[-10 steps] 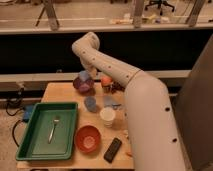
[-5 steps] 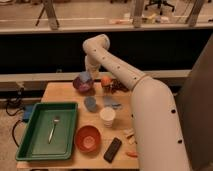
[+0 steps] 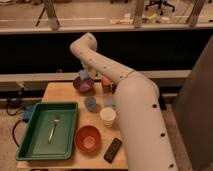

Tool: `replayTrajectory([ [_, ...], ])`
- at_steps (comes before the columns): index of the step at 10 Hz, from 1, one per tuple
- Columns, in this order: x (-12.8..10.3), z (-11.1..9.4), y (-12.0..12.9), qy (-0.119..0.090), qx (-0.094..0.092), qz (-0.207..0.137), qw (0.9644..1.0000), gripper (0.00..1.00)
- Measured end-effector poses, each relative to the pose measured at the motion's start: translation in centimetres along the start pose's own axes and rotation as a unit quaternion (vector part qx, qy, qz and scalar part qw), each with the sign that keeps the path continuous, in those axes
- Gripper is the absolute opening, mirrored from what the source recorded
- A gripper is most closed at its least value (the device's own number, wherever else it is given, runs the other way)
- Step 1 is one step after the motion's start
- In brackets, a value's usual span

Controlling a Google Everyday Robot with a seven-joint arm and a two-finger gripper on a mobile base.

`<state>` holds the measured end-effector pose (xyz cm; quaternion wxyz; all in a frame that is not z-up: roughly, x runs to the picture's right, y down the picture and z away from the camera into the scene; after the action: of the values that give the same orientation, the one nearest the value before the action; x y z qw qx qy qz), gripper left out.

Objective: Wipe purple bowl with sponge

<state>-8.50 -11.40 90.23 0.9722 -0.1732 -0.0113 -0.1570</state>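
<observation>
Gripper point(image 3: 85, 77) hovers just above round glossy purple bowl point(image 3: 83, 86) at far side of wood table point(image 3: 60, 95), w/ soft blue-grey sponge point(image 3: 82, 74) block at its tip; jaws closed.

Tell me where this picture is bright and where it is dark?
Camera view: the floor at the top is brightest; the wall band under it is almost black; the wooden table is warmly lit; the white arm glows pale, and its hand hangs over the purple bowl at the table's far edge.
</observation>
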Motion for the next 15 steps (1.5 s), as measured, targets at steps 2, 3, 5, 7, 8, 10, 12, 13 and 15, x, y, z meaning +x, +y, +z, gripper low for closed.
replayTrajectory([
  [2, 0.5, 1.0, -0.2, 0.012, -0.011, 0.017, 0.9997, 0.0],
  [3, 0.1, 1.7, -0.1, 0.015, -0.017, 0.028, 0.9994, 0.0],
  [5, 0.5, 3.7, 1.0, 0.013, -0.024, 0.05, 0.9984, 0.0],
  [7, 2.5, 4.3, 1.9, 0.005, -0.021, 0.073, 0.9971, 0.0],
  [8, 3.0, 4.3, 1.9, 0.008, -0.024, 0.082, 0.9963, 0.0],
  [10, 3.2, 5.5, 1.7, 0.016, -0.036, 0.086, 0.9955, 0.0],
  [12, 3.0, 6.7, 1.2, 0.016, -0.045, 0.08, 0.9957, 0.0],
  [13, 2.9, 7.1, 0.9, 0.014, -0.048, 0.077, 0.9958, 0.0],
  [15, 2.6, 7.8, 0.3, 0.007, -0.052, 0.072, 0.996, 0.0],
])
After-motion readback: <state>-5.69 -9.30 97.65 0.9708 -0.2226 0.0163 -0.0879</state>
